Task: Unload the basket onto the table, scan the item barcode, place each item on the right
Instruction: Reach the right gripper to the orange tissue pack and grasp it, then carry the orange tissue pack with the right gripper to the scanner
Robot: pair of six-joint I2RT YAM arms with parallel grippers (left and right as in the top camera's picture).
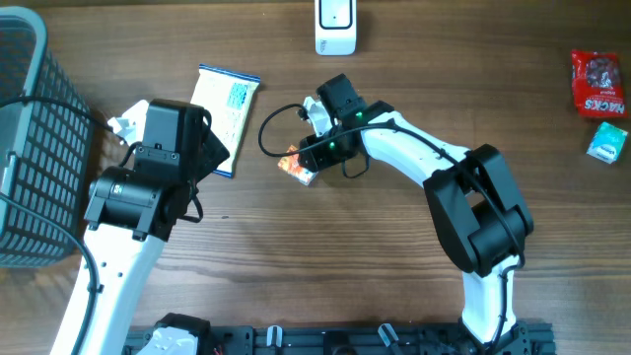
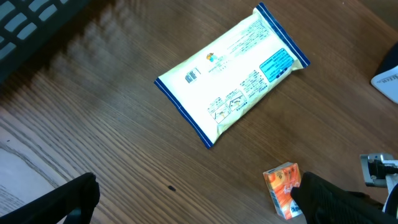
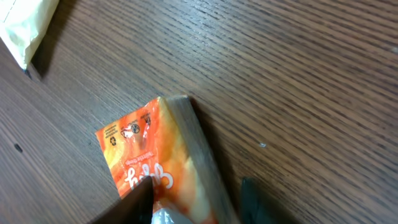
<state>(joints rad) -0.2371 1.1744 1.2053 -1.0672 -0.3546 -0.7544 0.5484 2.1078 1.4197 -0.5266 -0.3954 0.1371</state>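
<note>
Right gripper [image 3: 198, 205] straddles the orange packet [image 1: 294, 166], jaws narrow. Gripped? Can't tell! The packet sits on the table [image 1: 375, 286], well short of the white scanner [image 1: 335, 27]. Left gripper [image 2: 199, 208] gapes wide, empty. Lift and scan both remain.

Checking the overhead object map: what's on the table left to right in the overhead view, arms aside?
Wire basket → blue-edged white packet → orange carton → white scanner → red snack bag.
</note>
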